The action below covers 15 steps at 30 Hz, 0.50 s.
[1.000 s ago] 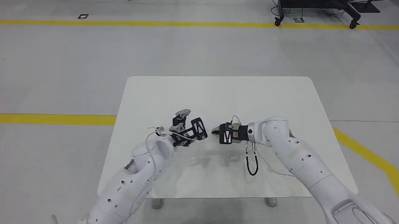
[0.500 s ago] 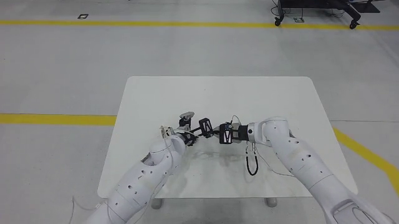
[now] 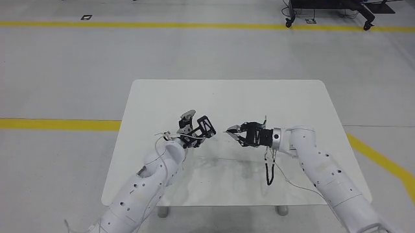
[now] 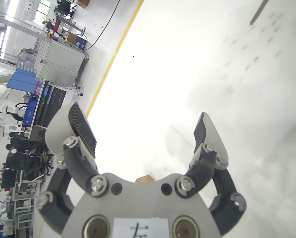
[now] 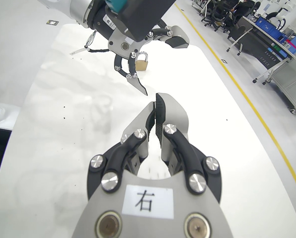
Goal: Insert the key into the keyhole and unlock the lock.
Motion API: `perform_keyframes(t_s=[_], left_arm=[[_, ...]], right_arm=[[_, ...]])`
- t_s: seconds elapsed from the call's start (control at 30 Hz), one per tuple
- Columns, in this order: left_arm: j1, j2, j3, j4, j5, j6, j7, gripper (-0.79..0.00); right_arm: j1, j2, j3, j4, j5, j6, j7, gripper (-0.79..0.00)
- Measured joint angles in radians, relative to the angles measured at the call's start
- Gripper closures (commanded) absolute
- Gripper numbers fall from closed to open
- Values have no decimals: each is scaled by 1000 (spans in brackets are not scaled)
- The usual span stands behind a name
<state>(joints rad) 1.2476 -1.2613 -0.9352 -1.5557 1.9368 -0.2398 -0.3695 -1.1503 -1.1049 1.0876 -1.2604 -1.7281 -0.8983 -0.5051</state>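
A small brass padlock (image 5: 141, 63) stands upright on the white table (image 3: 227, 97), just beneath and behind my left gripper (image 5: 165, 68). Only a brass corner of the padlock (image 4: 145, 179) shows past that gripper's base. My left gripper (image 4: 139, 112) is open and empty, hovering over the table's middle (image 3: 198, 121). Facing it, a short gap away, my right gripper (image 5: 155, 100) is shut (image 3: 229, 131). A thin grey metal blade, the key (image 4: 262, 8), sticks out from the right gripper toward the left one.
A black cable loop (image 3: 267, 168) hangs from the right forearm over the table's front half. The near table edge (image 3: 214, 204) lies a little below both arms. Open tabletop stretches behind both grippers toward the far edge.
Half a second ago the left gripper was almost touching the right gripper's tip. It has since drawn back to the left, and the right gripper has withdrawn to the right and rotated.
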Motion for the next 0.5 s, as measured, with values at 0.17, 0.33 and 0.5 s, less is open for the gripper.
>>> perform_keyframes(t_s=[0.17, 0.33, 0.5], left_arm=[[9, 0, -7, -9, -1, 17, 17, -785], [94, 21, -120, -52, -141, 19, 241, -785], [120, 55, -295, 38, -484, -346, 553, -785]], right_arm=[[1, 0, -1, 1, -1, 1, 1, 0], [-14, -7, -9, 4, 90, -8, -10, 0], [8, -22, -35, 81, 271, -112, -86, 0]])
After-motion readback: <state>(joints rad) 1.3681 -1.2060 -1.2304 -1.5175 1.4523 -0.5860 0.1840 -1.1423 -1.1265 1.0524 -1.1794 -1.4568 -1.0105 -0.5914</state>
